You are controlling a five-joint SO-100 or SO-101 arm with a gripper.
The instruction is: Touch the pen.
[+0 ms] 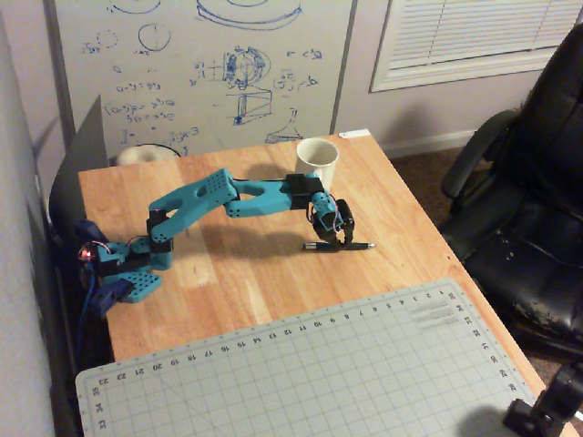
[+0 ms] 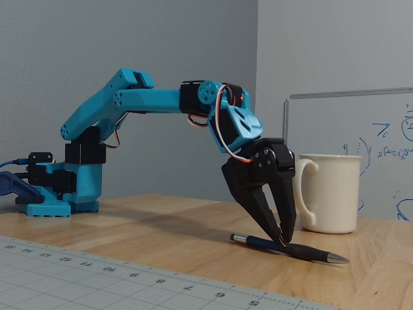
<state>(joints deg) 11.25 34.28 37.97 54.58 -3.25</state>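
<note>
Pen (image 2: 290,248) lies flat on your table (image 1: 255,273), just in front of the mug (image 2: 332,192). Your gripper (image 2: 284,241) points down at it, its black fingers (image 2: 257,203) together at the tips and touching the pen's middle.

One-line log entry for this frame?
arm: reaching down | end effector: shut, tips on pen | pen: lying flat on table | mug: upright behind, untouched
</note>
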